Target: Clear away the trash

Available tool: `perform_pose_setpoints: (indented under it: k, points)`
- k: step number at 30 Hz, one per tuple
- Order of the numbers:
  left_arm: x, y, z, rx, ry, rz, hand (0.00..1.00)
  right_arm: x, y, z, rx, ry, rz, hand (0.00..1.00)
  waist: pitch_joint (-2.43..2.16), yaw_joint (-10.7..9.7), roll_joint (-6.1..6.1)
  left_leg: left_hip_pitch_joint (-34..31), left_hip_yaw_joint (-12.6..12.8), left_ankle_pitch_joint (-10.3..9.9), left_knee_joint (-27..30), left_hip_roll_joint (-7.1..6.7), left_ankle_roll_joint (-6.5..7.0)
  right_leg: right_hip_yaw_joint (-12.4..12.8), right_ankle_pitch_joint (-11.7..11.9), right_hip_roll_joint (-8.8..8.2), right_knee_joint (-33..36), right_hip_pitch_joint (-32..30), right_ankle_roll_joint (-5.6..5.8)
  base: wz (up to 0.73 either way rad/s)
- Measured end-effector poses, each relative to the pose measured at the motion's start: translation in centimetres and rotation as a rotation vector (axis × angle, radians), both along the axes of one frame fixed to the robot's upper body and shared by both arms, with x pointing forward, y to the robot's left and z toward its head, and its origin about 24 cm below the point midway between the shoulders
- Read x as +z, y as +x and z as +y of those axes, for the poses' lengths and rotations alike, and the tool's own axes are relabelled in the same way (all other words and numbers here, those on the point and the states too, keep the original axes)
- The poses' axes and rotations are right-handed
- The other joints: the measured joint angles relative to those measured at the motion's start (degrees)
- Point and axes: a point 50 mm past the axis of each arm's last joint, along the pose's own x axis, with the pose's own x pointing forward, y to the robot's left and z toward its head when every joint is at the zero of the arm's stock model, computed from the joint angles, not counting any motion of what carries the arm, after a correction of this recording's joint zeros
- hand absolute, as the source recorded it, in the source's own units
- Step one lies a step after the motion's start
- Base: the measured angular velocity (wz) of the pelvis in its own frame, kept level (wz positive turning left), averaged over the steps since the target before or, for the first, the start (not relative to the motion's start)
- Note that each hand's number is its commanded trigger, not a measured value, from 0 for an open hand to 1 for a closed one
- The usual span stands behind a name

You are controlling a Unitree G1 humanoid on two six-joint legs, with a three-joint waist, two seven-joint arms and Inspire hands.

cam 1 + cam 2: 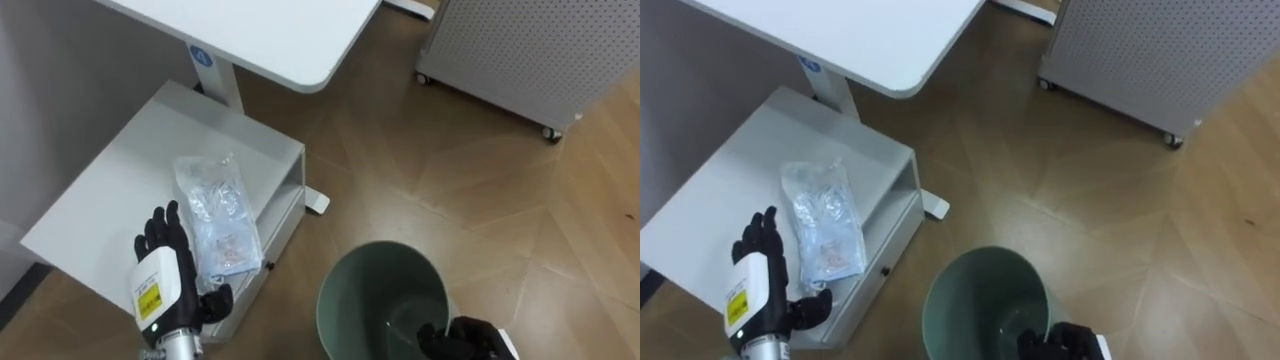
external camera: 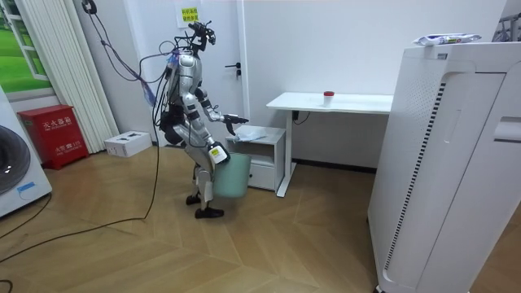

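A clear crumpled plastic bag [image 1: 218, 215] lies on top of a low white cabinet [image 1: 110, 190] under the white desk [image 1: 280, 35]. My left hand [image 1: 165, 275] is over the cabinet top, its straight fingers in the air just left of the bag, open. A green waste bin [image 1: 340, 280] hangs at the lower middle, its mouth facing up at me. My right hand [image 1: 465, 340] is curled over the bin's near rim. In the room view I stand bent slightly at the cabinet [image 2: 273, 155], with the bin [image 2: 234, 175] at my side.
A grey perforated unit on casters [image 1: 530, 50] stands on the wooden floor at the far right. In the room view a tall white appliance [image 2: 456, 163] is at the room view's right, with a red box [image 2: 53, 134] and a white box [image 2: 126, 142] at its left.
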Motion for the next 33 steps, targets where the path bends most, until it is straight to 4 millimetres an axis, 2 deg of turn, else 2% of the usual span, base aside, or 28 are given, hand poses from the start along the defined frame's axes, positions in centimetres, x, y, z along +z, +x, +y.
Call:
perform_pose_setpoints:
  k: [9, 16, 22, 28, 29, 30, 31, 32, 33]
  points:
    - [0.7, 0.9, 0.4, -0.036, 0.096, 0.012, 0.0, 0.6, 1.0, 0.0, 0.015, 0.013, -0.002, 1.0, 0.23, -1.0, 0.4, -2.9, 1.0, -0.5, 2.0, 1.85, -0.63, -0.5, 0.6, 1.13, 0.5, -2.6, -1.08, -0.07]
    - [1.0, 1.7, 1.2, -0.073, 0.182, 0.082, 0.0, 1.1, 1.6, 0.3, 0.023, 0.059, -0.024, 1.0, 0.34, -2.0, 0.61, -4.2, 1.9, -0.2, 1.9, 2.07, -1.14, 0.2, 1.0, 1.37, 0.7, -4.5, -1.78, -0.06]
    - [0.4, 1.5, 1.3, -0.116, 0.204, 0.169, 0.0, 1.2, 2.0, 0.1, 0.023, 0.05, -0.009, 1.0, 0.34, -2.2, 0.55, -4.3, 2.4, 0.0, 1.2, 1.99, -1.28, 0.4, 0.9, 1.2, 0.6, -5.0, -1.94, -0.03]
    - [0.1, 1.4, 2.3, -0.126, 0.252, 0.227, 0.0, 1.5, 2.5, 0.3, 0.049, 0.067, -0.02, 1.0, 0.41, -2.9, -0.29, -6.0, 2.7, 0.1, 1.2, 1.98, -1.18, 0.6, 0.9, 1.16, 0.8, -6.9, -1.97, 0.0]
    - [0.1, 1.4, 2.4, -0.126, 0.254, 0.234, 0.21, 1.5, 2.5, 0.4, 0.053, 0.07, -0.021, 1.0, 0.4, -3.0, -0.35, -6.3, 2.8, 0.1, 1.2, 1.99, -1.17, 0.6, 0.9, 1.15, 0.8, -7.3, -1.97, 0.0]
    - [0.1, 1.4, 2.4, -0.125, 0.255, 0.235, 0.5, 1.5, 2.5, 0.4, 0.055, 0.071, -0.021, 1.0, 0.37, -3.1, -0.38, -6.5, 2.8, 0.1, 1.2, 1.99, -1.17, 0.6, 0.9, 1.15, 0.8, -7.5, -1.97, 0.0]
    - [0.2, 1.4, 2.4, -0.123, 0.257, 0.232, 0.58, 1.6, 2.6, 0.4, 0.056, 0.072, -0.023, 1.0, 0.35, -3.1, -0.42, -6.9, 2.8, 0.1, 1.2, 1.99, -1.17, 0.6, 0.9, 1.15, 0.8, -7.8, -1.97, 0.0]
    - [0.2, 1.5, 2.4, -0.122, 0.259, 0.229, 1.0, 1.7, 2.7, 0.4, 0.058, 0.072, -0.024, 1.0, 0.37, -3.2, -0.45, -7.1, 2.8, 0.1, 1.2, 2.0, -1.17, 0.5, 0.9, 1.14, 0.7, -8.0, -1.97, 0.0]
    - [0.3, 1.5, 2.4, -0.121, 0.261, 0.227, 1.0, 1.7, 2.8, 0.4, 0.058, 0.072, -0.021, 1.0, 0.37, -3.1, -0.46, -7.2, 2.8, 0.1, 1.3, 2.02, -1.16, 0.5, 0.9, 1.14, 0.7, -8.0, -1.97, 0.0]
